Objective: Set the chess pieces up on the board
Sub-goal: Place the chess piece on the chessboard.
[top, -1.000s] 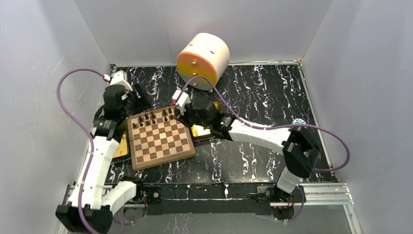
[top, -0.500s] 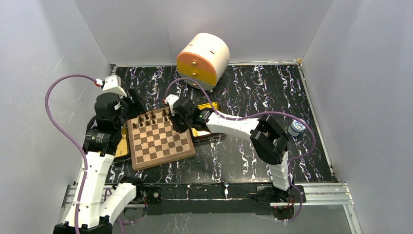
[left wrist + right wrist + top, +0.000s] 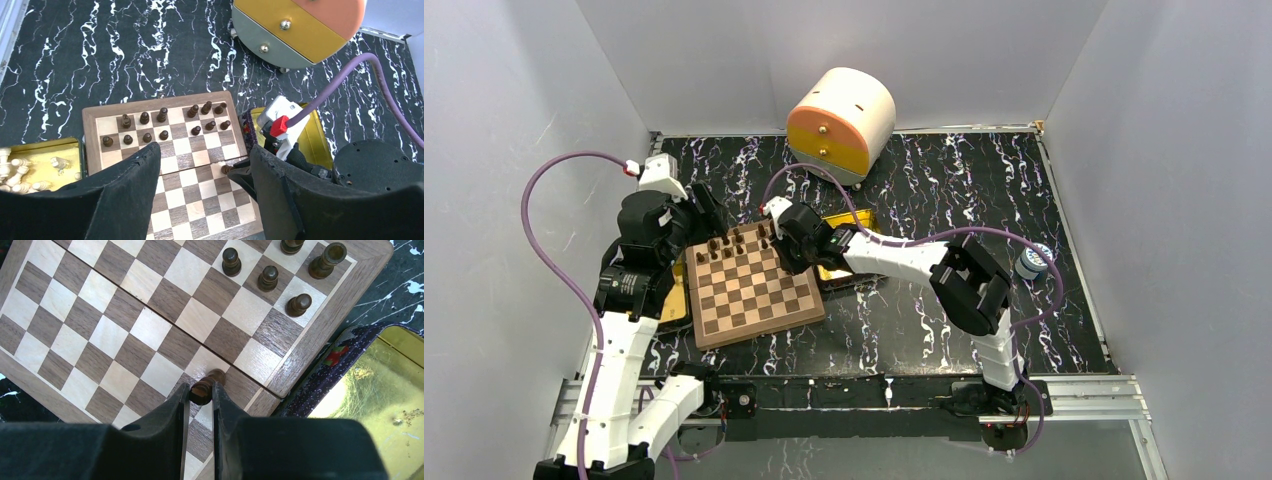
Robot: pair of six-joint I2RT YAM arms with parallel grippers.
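Since a second ago the right arm has folded in at the elbow, and its gripper has come down and turned over the board's right side. The left arm has drawn back a little toward the left wall.

The right gripper (image 3: 200, 394) has its jaws pinched narrow on the held piece (image 3: 214, 377), a small dark brown turned figure with a rounded head, smaller than one square. It sits over a square in the second column from the right, just on the near side of the board's middle seam. Whether its base touches the wood cannot be told.

The left gripper (image 3: 205, 150) hangs above the board with jaws wide and nothing between them.

The other chess pieces (image 3: 163, 135) stand upright in the two far rows, six in the back row and seven in front of it, all dark brown. The board (image 3: 754, 305) is a square of light and dark brown checks with a plain brown border, lying flat on the black marbled table (image 3: 944, 200).

A gold tin (image 3: 320, 145) with a dark patterned rim lies just beside the board's right edge. A second tin (image 3: 45, 150) at the left edge holds pale pieces (image 3: 15, 172). A round cream and orange drawer cabinet (image 3: 841, 122) stands at the back.
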